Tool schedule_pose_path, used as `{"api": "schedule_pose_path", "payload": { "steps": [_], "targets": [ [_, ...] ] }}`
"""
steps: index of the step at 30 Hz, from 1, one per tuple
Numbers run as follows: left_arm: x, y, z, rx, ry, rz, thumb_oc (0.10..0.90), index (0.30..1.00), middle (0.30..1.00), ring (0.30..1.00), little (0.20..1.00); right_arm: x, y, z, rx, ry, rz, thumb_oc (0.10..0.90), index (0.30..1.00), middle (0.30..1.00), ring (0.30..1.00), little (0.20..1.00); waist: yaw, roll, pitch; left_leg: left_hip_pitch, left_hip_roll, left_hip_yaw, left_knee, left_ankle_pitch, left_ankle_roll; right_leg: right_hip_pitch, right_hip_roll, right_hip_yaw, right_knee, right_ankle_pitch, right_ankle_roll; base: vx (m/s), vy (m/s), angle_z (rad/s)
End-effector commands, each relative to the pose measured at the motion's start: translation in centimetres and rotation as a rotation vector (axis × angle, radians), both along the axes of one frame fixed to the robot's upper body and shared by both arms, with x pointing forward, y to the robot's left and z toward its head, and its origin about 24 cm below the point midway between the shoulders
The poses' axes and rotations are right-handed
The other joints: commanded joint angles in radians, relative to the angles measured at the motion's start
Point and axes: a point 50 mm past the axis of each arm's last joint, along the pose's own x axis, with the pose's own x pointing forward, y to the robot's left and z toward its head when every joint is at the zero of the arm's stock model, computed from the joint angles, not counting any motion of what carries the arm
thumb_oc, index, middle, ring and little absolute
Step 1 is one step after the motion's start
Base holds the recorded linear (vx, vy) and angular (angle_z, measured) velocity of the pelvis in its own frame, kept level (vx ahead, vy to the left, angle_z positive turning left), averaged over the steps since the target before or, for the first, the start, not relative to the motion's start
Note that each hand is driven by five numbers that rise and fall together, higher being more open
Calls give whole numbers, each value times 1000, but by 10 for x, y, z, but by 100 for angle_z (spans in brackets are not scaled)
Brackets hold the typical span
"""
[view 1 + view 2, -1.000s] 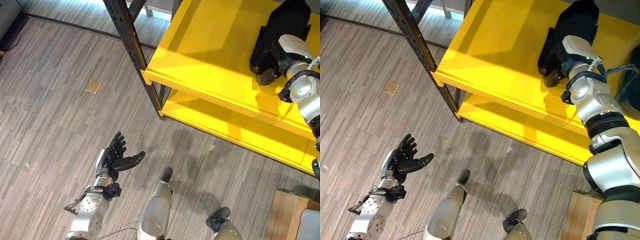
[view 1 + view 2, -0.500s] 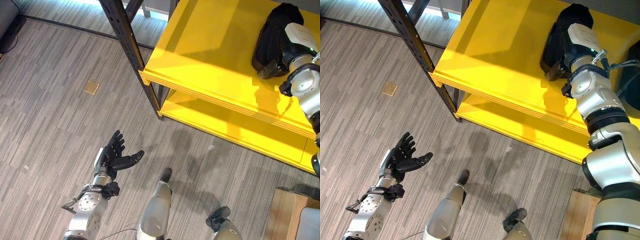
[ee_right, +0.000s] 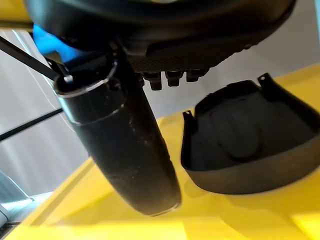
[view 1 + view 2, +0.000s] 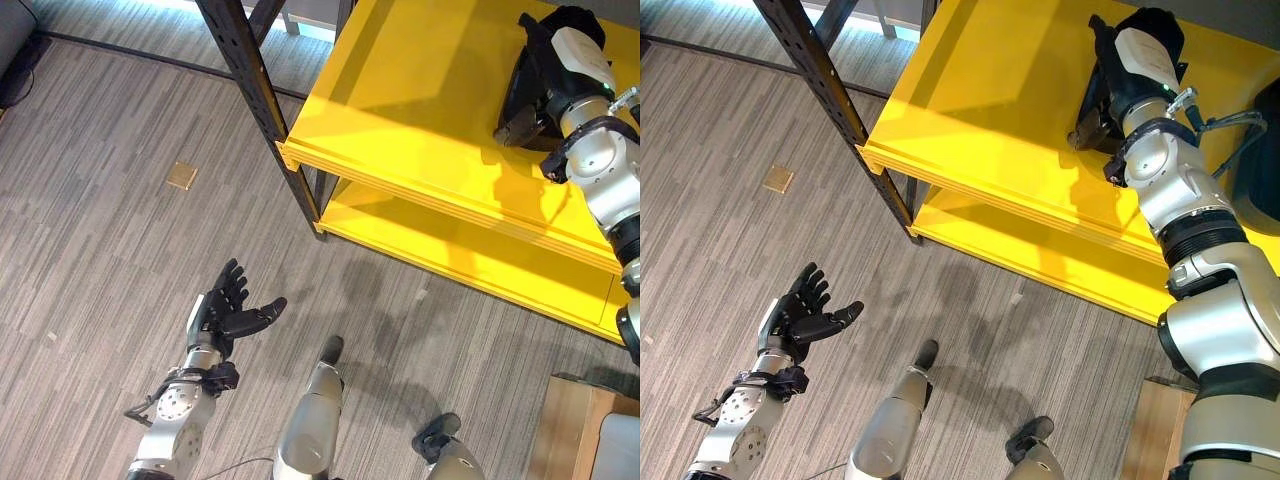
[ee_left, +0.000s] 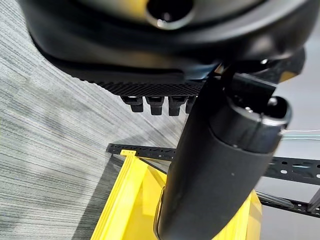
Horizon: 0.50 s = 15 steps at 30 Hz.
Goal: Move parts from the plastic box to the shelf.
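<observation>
Our right hand hangs released over the yellow shelf, the black part resting on the board just beside its thumb. We judge the placing done, so we should lift clear without nudging it. Our left hand idles open above the floor.

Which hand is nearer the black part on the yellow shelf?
Right. The right hand is right beside the black part over the yellow shelf; the left hand hangs open above the floor.
</observation>
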Motion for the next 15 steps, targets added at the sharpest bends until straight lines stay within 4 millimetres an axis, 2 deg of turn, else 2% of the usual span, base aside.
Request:
{"api": "schedule_pose_path", "payload": {
  "steps": [1,15],
  "targets": [
    [6,3,35,46,-180,-39,900,1000,1000,1000,1000,-9,32,51,21,-213,128,900,1000,1000,1000,1000,-22,-39,-42,-67,10,24,-16,33,20,111,42,67,43,-91,-17,0,0,0],
    [7,3,35,62,-176,-43,900,1000,1000,1000,1000,-10,27,37,75,-211,133,900,1000,1000,1000,1000,-47,-42,-34,-59,22,34,-5,26,21,104,43,84,55,-94,-18,-4,-1,-1]
  ]
}}
